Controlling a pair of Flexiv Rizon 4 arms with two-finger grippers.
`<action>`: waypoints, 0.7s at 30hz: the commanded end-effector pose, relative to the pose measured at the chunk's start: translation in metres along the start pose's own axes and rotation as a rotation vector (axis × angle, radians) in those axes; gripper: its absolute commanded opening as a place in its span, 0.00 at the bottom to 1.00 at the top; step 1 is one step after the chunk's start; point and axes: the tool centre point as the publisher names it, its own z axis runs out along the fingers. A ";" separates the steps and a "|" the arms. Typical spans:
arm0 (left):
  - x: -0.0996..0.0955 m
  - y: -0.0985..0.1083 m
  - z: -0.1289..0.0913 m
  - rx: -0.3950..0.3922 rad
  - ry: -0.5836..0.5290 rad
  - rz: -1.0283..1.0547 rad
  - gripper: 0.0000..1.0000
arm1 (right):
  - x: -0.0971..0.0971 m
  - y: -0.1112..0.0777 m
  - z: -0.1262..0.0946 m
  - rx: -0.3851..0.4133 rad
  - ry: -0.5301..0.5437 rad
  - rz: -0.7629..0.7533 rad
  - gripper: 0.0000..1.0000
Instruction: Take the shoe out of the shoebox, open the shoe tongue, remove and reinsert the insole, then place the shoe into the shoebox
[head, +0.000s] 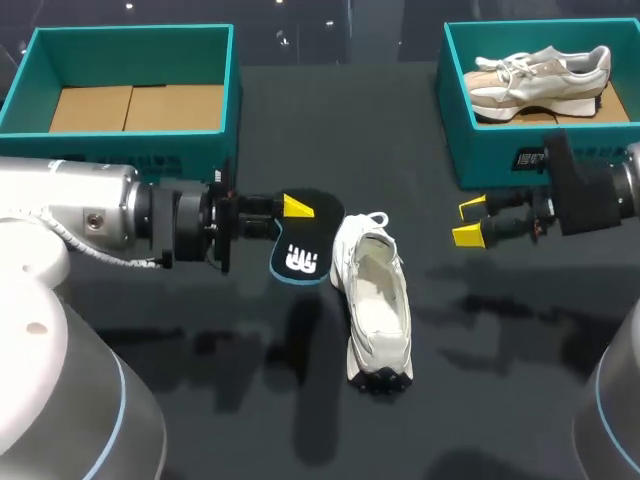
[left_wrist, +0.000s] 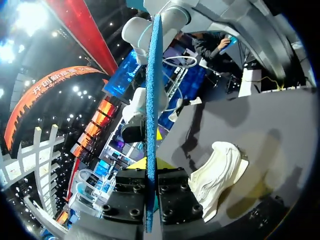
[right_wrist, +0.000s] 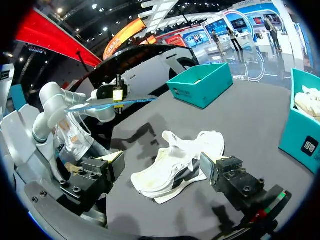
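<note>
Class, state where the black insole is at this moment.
In the head view, the insole is gripped in the left hand, off the table, just left of the white shoe and in front of the left shoebox.

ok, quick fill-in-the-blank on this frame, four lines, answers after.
1. The black insole is clamped in the ____ gripper.
2. The right gripper is ____, holding nothing.
3. The beige shoe sits in the ____ shoebox.
4. The left shoebox is ____: no shoe inside.
Missing words: left; open; right; empty.
</note>
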 end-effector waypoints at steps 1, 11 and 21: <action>0.014 -0.024 -0.015 -0.026 0.020 -0.026 0.00 | 0.018 -0.015 -0.010 0.044 -0.131 -0.192 1.00; 0.031 -0.039 0.000 0.008 0.037 -0.232 0.00 | 0.010 -0.039 -0.007 0.126 -0.209 -0.332 1.00; 0.037 -0.038 0.006 -0.022 0.058 -0.213 0.00 | 0.009 -0.046 -0.002 0.213 -0.235 -0.321 1.00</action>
